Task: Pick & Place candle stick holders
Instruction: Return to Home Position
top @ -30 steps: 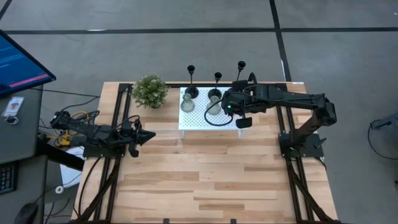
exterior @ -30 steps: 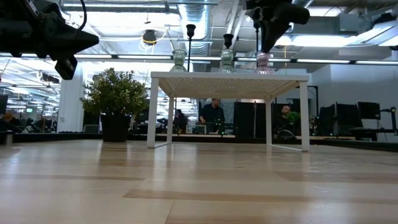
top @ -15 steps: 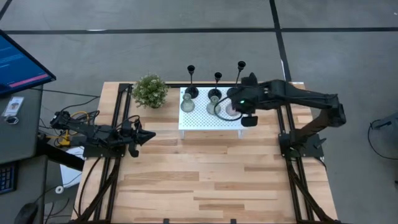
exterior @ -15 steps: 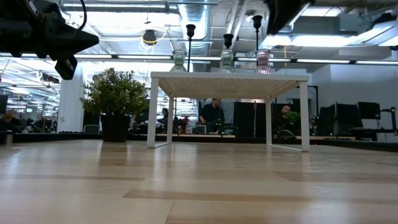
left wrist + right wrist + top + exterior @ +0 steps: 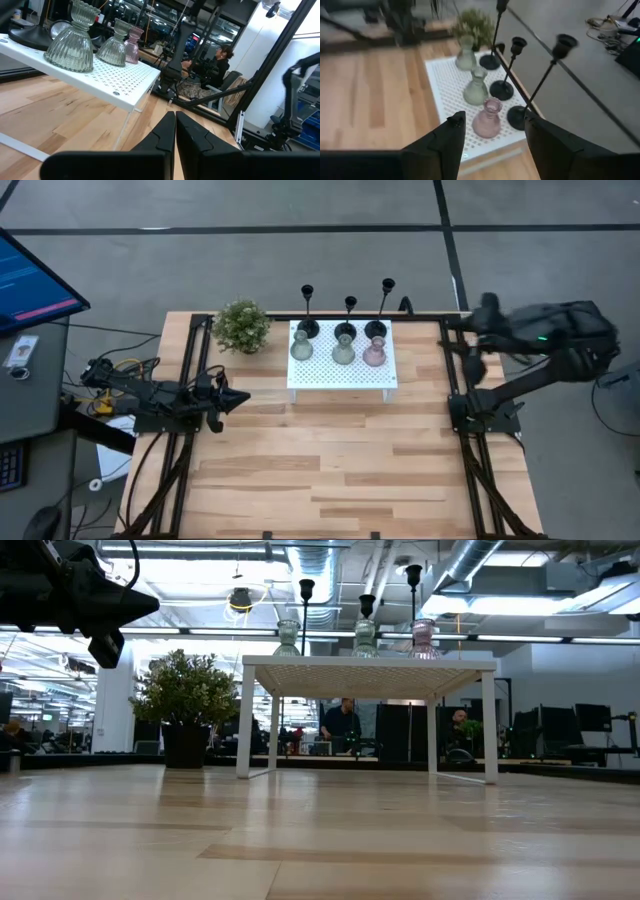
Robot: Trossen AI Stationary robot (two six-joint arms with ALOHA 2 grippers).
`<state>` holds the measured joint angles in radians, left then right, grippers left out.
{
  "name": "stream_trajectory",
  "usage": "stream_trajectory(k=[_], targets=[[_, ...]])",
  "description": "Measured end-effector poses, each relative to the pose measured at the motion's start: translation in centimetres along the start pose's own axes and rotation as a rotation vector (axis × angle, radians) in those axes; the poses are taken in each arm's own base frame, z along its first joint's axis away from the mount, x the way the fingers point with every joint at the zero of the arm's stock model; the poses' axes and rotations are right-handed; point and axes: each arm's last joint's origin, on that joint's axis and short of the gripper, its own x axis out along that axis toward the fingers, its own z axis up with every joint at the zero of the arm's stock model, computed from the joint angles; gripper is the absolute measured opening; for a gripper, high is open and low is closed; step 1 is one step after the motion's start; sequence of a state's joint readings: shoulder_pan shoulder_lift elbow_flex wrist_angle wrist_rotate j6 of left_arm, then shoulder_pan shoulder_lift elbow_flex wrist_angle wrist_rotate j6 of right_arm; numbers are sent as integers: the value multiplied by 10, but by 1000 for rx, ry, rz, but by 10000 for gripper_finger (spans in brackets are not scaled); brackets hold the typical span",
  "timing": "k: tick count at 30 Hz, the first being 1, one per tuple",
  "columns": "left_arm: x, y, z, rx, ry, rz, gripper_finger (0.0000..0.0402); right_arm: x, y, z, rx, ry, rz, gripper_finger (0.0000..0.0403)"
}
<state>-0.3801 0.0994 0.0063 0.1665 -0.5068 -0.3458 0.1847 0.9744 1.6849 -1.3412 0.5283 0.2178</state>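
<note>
A white perforated stand (image 5: pixel 340 375) holds six candle stick holders. Three black thin-stemmed holders (image 5: pixel 346 330) stand by their round bases along its far side. Two pale green glass holders (image 5: pixel 302 346) (image 5: pixel 343 350) and a pink one (image 5: pixel 375 352) stand in front of them. My right gripper (image 5: pixel 472 340) is open and empty past the stand's right end; in its wrist view (image 5: pixel 492 125) the pink holder (image 5: pixel 488 120) shows beyond its spread fingers. My left gripper (image 5: pixel 240 397) is shut and empty, left of the stand.
A small bushy plant (image 5: pixel 241 326) in a dark pot stands at the stand's left end. Bare wooden table (image 5: pixel 330 470) lies in front of the stand. People sit in the room beyond the table (image 5: pixel 343 720).
My right gripper has drawn back from above the pink holder toward the table's right edge, and it has left the low view. The pink holder has stayed upright on the stand beside the two green ones.
</note>
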Motion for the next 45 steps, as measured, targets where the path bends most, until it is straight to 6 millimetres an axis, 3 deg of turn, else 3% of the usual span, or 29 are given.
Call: stream_trajectory(k=[3, 6, 16, 21, 25, 30, 35, 39, 42, 45], targets=[[0, 0, 0, 0, 0, 0, 12, -15, -9, -25, 86, -66, 13, 185], [0, 0, 0, 0, 0, 0, 12, -12, -14, -55, 149, -125, 19, 179], [0, 0, 0, 0, 0, 0, 12, 62, 33, -138, 205, -305, 191, 170], [0, 0, 0, 0, 0, 0, 12, 81, 48, -164, 234, -438, 313, 167], [0, 0, 0, 0, 0, 0, 12, 82, 45, -182, 246, -515, 421, 158], [0, 0, 0, 0, 0, 0, 12, 64, 23, -197, 260, -672, 603, 136], [1, 0, 0, 2, 2, 1, 12, 54, 23, -191, 139, -750, 763, 105], [1, -1, -1, 5, 8, 3, 12, 73, 37, -208, 53, -663, 766, 86], [2, -1, -1, 8, 14, 5, 12, 77, 42, -211, 80, -681, 797, 75], [2, -1, -2, 10, 16, 6, 12, 96, 54, -230, 95, -591, 787, 65]])
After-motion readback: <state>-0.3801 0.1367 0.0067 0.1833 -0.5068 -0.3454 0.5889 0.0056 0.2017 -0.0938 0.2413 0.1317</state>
